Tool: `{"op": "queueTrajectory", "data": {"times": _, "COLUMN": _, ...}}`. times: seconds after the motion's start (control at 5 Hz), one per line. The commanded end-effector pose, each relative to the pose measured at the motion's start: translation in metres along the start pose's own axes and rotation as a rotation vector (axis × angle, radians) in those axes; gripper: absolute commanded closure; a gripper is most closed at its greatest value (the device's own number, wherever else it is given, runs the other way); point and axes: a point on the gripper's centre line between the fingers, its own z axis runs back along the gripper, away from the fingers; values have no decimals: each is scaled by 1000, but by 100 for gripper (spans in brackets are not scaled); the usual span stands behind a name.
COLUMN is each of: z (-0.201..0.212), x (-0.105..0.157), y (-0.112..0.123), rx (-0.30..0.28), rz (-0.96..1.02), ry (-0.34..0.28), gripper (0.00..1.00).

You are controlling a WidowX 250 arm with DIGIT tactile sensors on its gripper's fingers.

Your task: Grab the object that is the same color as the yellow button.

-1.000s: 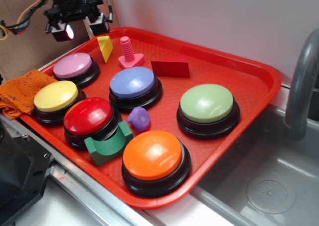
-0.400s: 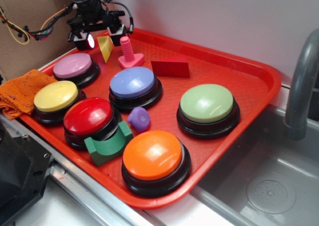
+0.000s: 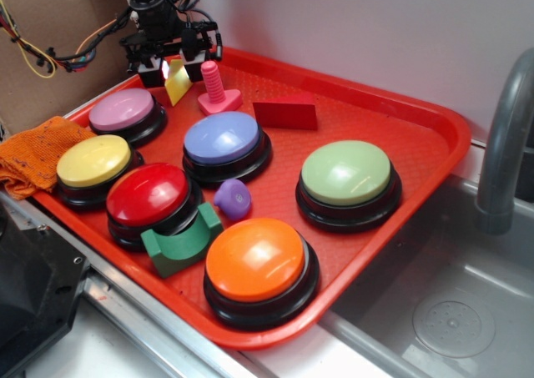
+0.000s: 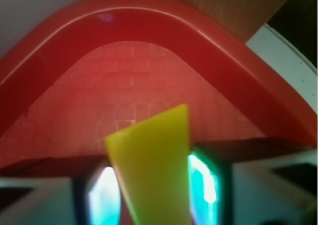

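A red plastic tray [image 3: 434,128] sits beside a steel sink, carrying coloured dome buttons. At its far left corner, the small yellow triangular wedge block [image 3: 177,81] stands between the open jaws of the gripper [image 3: 173,61], which straddles it without yet clamping. The matching pale yellow dome button [image 3: 93,160] lies near the left edge. Closing and lifting remain. The wrist view is blurred, so contact is unclear.

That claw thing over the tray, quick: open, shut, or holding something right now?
Gripper: open, with the yellow wedge block standing between its fingers; not clamped on it yet, as far as the wrist view shows.
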Motion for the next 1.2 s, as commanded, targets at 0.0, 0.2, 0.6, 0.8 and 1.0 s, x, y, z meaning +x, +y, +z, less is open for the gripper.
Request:
{"op": "queueTrajectory", "data": {"times": 0.0, "z": 33, "x": 10, "y": 2, "rx": -44, "rz": -18, "ry": -11, "gripper": 100}}
{"op": "queueTrajectory", "data": {"times": 0.2, "z": 61, "x": 11, "y": -1, "rx": -46, "rz": -51, "ry": 0, "gripper": 100}}
{"op": "queueTrajectory", "data": {"times": 0.6, "z": 141, "x": 2, "y": -18, "rx": -108, "rz": -203, "ry": 58, "gripper": 100}}
{"op": "queueTrajectory", "data": {"times": 0.8, "z": 173, "x": -9, "y": -33, "rx": -124, "rz": -330, "ry": 81, "gripper": 100}}
{"op": "queueTrajectory", "data": {"times": 1.0, "z": 202, "x": -34, "y": -49, "rx": -137, "rz": -482, "ry": 103, "gripper": 100}}
